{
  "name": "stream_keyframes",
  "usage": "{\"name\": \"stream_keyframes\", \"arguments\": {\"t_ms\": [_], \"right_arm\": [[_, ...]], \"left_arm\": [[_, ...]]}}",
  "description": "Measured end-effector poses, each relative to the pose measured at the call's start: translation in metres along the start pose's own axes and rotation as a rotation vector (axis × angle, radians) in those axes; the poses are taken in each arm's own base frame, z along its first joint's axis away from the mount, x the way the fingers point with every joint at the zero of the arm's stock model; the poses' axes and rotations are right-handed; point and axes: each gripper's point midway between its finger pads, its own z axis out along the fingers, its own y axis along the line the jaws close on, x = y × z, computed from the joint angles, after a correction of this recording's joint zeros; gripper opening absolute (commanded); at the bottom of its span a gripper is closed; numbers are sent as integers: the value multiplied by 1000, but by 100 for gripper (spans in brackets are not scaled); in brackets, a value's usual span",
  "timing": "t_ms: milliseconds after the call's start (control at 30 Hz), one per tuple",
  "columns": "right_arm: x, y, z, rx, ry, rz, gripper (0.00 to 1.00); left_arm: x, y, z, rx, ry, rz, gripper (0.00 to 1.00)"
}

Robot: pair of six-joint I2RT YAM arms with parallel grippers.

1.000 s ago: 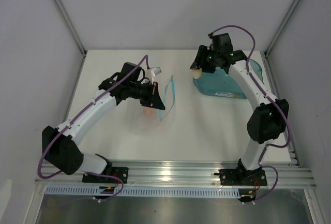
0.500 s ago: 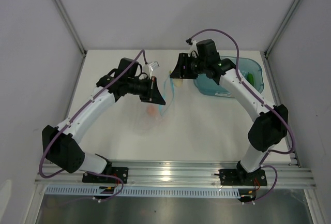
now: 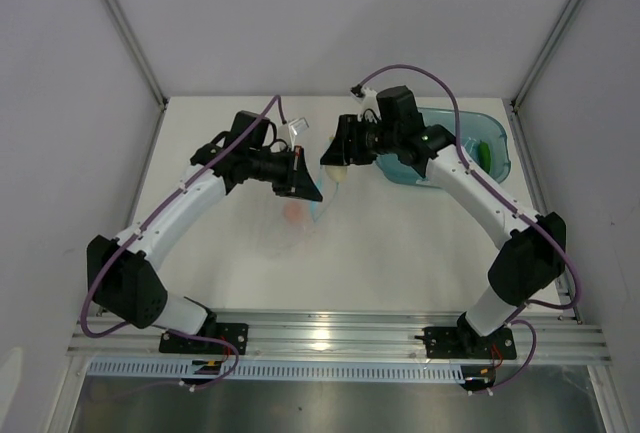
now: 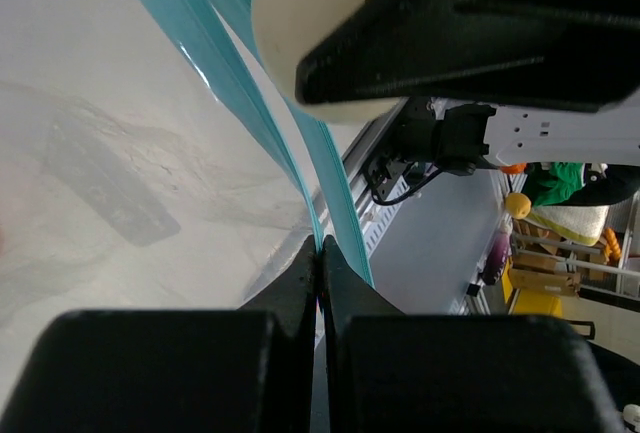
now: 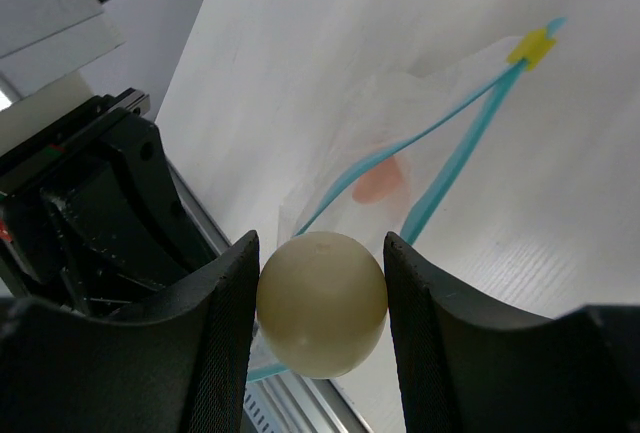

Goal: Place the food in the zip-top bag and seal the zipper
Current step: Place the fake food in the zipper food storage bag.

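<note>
Two grippers, one zip-top bag (image 3: 275, 233), one teal tub (image 3: 497, 143) and three food pieces on the table (image 3: 400, 253). The left gripper (image 4: 320, 253) is pinched fully closed on the zipper (image 5: 461, 153), lifting one side of the bag's mouth left of the table's centre. The right gripper (image 5: 320, 283) stands about half open, clamping the cream-white ball (image 4: 290, 3) just beside the parted strips; contact with them cannot be judged. The peach-pink piece (image 5: 378, 181) lies inside the bag. The green piece (image 3: 483, 150) rests in the tub at the far right corner. A yellow slider (image 5: 531, 48) sits at the strip's end. The bag's outline is faint from above, and the right arm covers part of the tub.
</note>
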Motion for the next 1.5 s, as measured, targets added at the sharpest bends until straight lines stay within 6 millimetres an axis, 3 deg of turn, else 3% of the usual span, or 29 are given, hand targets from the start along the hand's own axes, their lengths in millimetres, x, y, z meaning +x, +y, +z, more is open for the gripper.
{"name": "stream_keyframes", "arguments": {"t_ms": [200, 1033, 1500], "right_arm": [[9, 9, 5, -29, 17, -12, 0], [23, 9, 8, -24, 21, 6, 0], [38, 14, 6, -77, 39, 38, 0]], "left_arm": [[-1, -2, 0, 18, 3, -16, 1], [-6, -1, -2, 19, -14, -25, 1], [-14, 13, -12, 24, -68, -112, 1]]}}
